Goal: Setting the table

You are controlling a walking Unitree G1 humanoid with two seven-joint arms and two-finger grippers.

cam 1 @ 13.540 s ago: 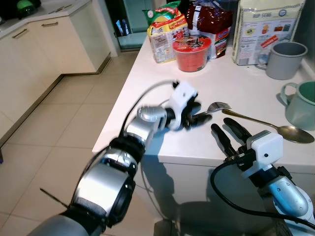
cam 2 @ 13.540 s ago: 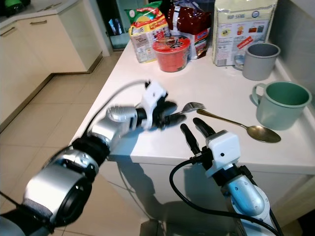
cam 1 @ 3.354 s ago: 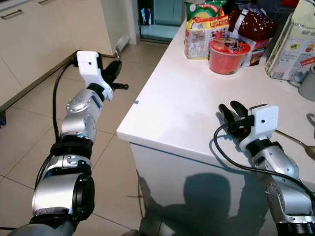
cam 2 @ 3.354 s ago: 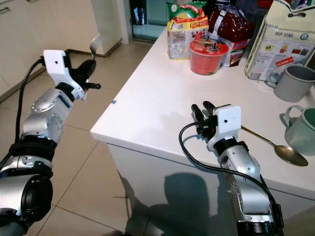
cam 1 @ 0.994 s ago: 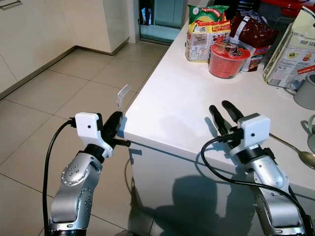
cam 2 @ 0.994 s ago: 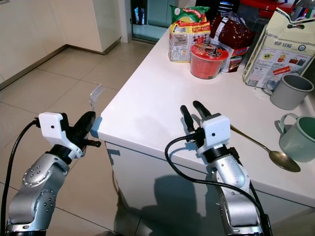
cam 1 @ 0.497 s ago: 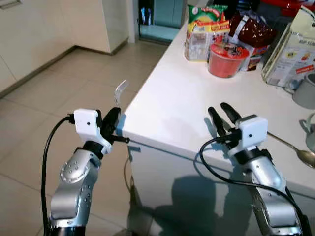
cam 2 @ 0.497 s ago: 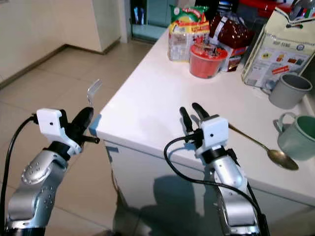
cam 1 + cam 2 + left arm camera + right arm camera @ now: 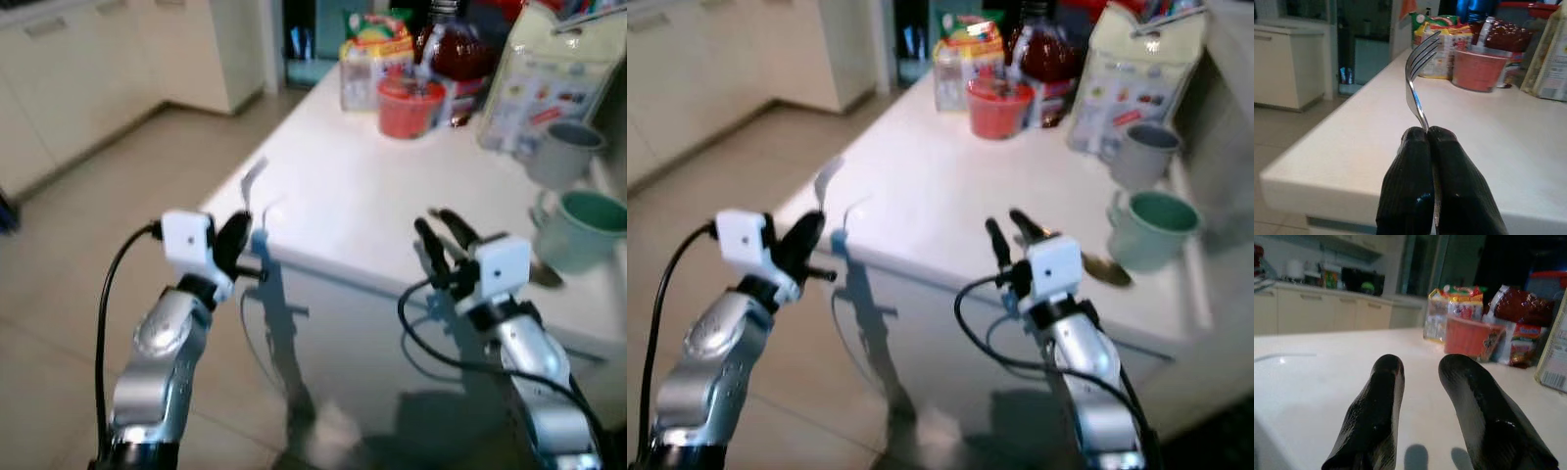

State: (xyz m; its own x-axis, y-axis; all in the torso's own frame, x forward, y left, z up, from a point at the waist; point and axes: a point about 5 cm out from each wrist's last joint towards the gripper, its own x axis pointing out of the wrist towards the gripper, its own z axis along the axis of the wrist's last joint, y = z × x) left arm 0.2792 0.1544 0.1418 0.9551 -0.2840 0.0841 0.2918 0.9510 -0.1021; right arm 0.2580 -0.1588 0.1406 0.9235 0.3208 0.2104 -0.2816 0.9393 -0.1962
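A silver fork (image 9: 1418, 73) stands upright, tines up, with my left gripper (image 9: 235, 240) shut on its handle. It is held just off the near left corner of the white counter (image 9: 362, 196). My right gripper (image 9: 441, 233) hovers open over the counter's front edge, its fingers (image 9: 1381, 396) apart with nothing between them. A spoon (image 9: 1104, 269) lies on the counter just behind the right gripper, partly hidden by it. A green mug (image 9: 578, 230) stands beside the spoon, and a grey mug (image 9: 558, 152) is farther back.
At the counter's far end stand a red noodle bowl (image 9: 407, 106), noodle packets (image 9: 367, 59) and a large white bag (image 9: 549, 83). Cream cabinets (image 9: 88, 78) line the left, with tiled floor (image 9: 69, 255) between them and the counter.
The whole picture has shifted and blurred, so the camera moved. My left gripper still holds the fork upright by the counter corner. The right gripper keeps its open pose.
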